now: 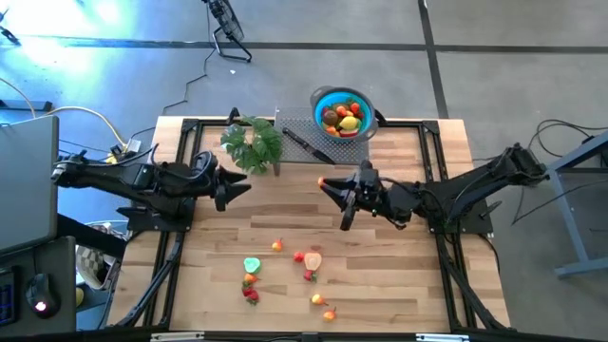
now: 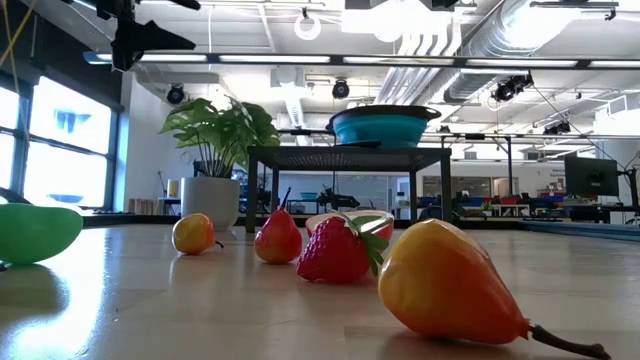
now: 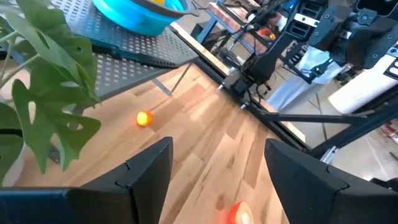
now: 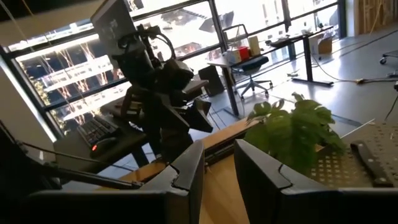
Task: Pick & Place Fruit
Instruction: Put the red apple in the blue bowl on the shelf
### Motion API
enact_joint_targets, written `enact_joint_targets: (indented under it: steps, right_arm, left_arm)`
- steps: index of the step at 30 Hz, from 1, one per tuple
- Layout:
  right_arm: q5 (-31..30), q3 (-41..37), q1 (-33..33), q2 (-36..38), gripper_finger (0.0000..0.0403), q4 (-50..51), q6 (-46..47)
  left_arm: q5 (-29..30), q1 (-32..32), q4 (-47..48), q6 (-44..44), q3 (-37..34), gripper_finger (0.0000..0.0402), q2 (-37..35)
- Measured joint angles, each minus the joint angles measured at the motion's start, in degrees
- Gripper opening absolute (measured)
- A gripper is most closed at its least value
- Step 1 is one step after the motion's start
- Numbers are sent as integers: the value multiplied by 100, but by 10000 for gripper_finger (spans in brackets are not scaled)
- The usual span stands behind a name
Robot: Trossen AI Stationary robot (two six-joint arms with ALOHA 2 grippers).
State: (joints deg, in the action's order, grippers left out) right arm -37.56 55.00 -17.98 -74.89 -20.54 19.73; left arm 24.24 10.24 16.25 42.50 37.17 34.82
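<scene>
This is a robotics lab set up in an open-plan office: a wooden worktable [image 1: 380, 285] stands on a bare concrete floor [image 1: 313, 24] with loose cables [image 1: 195, 85]. Behind it run exposed ceiling ducts [image 2: 470, 40], tall windows [image 2: 60, 140], rows of desks with monitors [image 2: 590, 175] and an office chair [image 4: 249, 78].

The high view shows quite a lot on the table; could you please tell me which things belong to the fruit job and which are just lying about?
Job:
- loose fruit on the table
- blue bowl, already holding fruit
- right tool, nearly closed
- left tool, open

Lying about:
- leafy plant
- knife
- mesh stand
</scene>
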Motion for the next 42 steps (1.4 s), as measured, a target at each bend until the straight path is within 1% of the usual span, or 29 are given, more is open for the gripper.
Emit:
enact_joint_targets:
  steps: [4,9,15,24,32,38,42]
  right_arm:
    - [-2,0,-98,-162,81,-73,29]
    - [-1,-2,-209,-227,81,-77,281]
    - [-41,-2,-310,-226,81,-81,116]
    - [19,-2,-303,-226,81,41,11]
    - [31,-2,-303,-224,81,55,-48]
    - [46,-2,-303,-224,81,57,-48]
    - [63,-2,-303,-224,81,57,-48]
  left_arm:
    - [403,453,-2,3,0,248,64]
    - [848,906,-10,40,0,248,155]
    - [1338,1363,-40,151,0,248,322]
    - [1961,1879,-787,130,0,248,817]
    - [2036,2106,-1409,132,2,248,1293]
    - [2068,2306,-1793,131,2,248,1443]
    - [2352,2551,-1958,66,2,248,1454]
